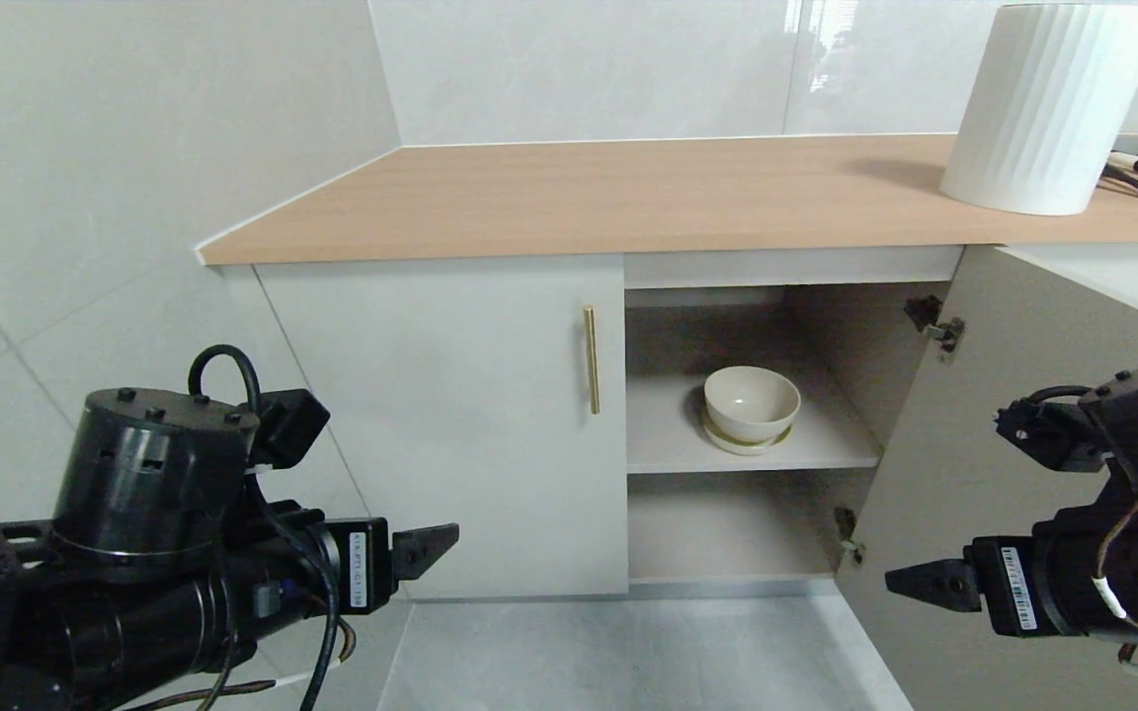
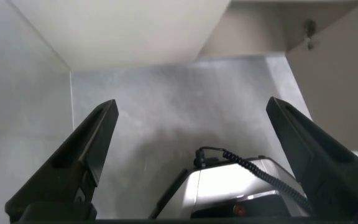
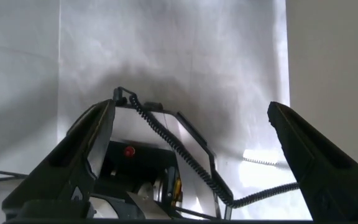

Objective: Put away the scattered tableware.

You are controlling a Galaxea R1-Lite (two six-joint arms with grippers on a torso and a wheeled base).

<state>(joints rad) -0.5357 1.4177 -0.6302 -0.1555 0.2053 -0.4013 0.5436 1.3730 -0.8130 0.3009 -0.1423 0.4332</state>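
On your left, the left end effector [image 1: 428, 550] hangs low in front of the closed door [image 1: 450, 425] of the cabinet. The left wrist view shows its two fingers [image 2: 95, 155] spread wide, with nothing between them and the floor [image 2: 166, 93] below. I judge it is held aside from the opening so that it does not block the way to the shelf.

The closed door carries a gold handle [image 1: 591, 358] at its right edge, just beside the opening. Right of the handle you see the task's thing: a cream bowl [image 1: 752, 400] stands upright on a small plate [image 1: 739, 441]. Both are on the upper shelf [image 1: 826, 449] inside the cabinet, toward its near edge and well apart from both arms. I think it is stacked like this because the set takes less room that way, so this piece looks already put away.

Further right, the open door [image 1: 984, 464] is swung toward you, and this is why the shelf can be reached. In front of that door is the right end effector [image 1: 920, 583], low and pointing left. In the right wrist view its fingers [image 3: 86, 155] are also wide apart and empty.

Above, at the far right of the tabletop [image 1: 579, 197], stands a white ribbed container [image 1: 1048, 104]. In my judgement, what is left is closing the open door or fetching other tableware; I cannot tell which.
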